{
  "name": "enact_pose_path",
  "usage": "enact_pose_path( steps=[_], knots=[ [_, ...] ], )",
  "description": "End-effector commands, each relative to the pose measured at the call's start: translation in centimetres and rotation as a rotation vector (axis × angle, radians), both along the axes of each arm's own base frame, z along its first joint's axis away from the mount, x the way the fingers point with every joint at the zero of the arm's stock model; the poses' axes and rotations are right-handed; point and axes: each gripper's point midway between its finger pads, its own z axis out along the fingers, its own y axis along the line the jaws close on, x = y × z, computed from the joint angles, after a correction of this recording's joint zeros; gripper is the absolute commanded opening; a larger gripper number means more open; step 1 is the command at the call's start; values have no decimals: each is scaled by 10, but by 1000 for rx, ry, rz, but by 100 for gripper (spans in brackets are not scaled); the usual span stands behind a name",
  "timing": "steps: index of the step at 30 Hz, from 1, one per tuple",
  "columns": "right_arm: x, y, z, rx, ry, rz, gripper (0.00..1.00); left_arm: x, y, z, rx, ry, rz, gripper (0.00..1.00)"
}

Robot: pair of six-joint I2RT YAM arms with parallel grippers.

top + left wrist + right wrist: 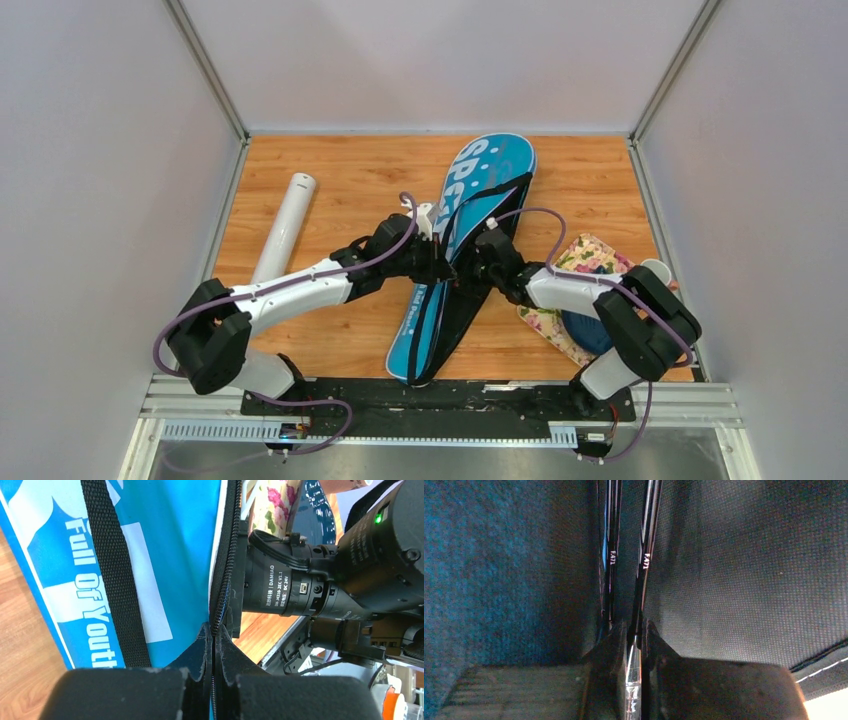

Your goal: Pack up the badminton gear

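Note:
The blue "SPORT" cover point(470, 215) lies slanted across the table's middle, its zipped side open. My left gripper point(437, 262) is shut on the cover's zipper edge point(216, 615) and holds that flap up. My right gripper point(482, 255) reaches inside the cover and is shut on a thin black racket shaft point(640, 580). A second racket shaft point(611, 555) lies beside it in the dark lining. The long white tube point(284, 226) lies at the left. No shuttlecocks show.
A floral cloth point(580, 262) with a dark blue shell-shaped object point(588, 330) on it lies at the right, under my right arm. The cover's black strap point(490, 198) crosses its top. White walls close in the table.

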Motion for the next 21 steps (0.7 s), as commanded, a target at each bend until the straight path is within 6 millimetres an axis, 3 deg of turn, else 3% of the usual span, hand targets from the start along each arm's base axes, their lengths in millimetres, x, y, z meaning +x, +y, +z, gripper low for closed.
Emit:
enact_pose_path(
  steps=[1,2,3,6,10,11,12,15,19,21],
  knots=[
    [37,9,35,-5,-192,-13,14,-29,-20,18,-108,56,-114,0],
    [29,2,26,-52,-171,6,22,-27,-19,19,-106,52,-106,0],
    [26,-1,25,-76,-170,19,37,-25,-19,20,-107,42,-97,0],
    [12,-23,21,-212,-153,84,53,-19,-16,22,-103,29,-67,0],
    [-11,-65,26,-326,-121,137,61,-10,-8,22,-98,24,-20,0],
    [-14,-74,39,-306,-151,129,61,-8,-7,22,-99,22,-16,0],
    [-19,-84,39,-312,-160,139,62,-5,-4,22,-98,22,-9,0],
    [-19,-118,55,-307,-182,74,65,-2,0,21,-89,23,-1,0],
    [11,-165,70,-331,-232,-75,71,-2,0,21,-92,26,-6,0],
    [27,-174,66,-302,-204,-107,71,-3,0,22,-95,28,-8,0]
  ],
)
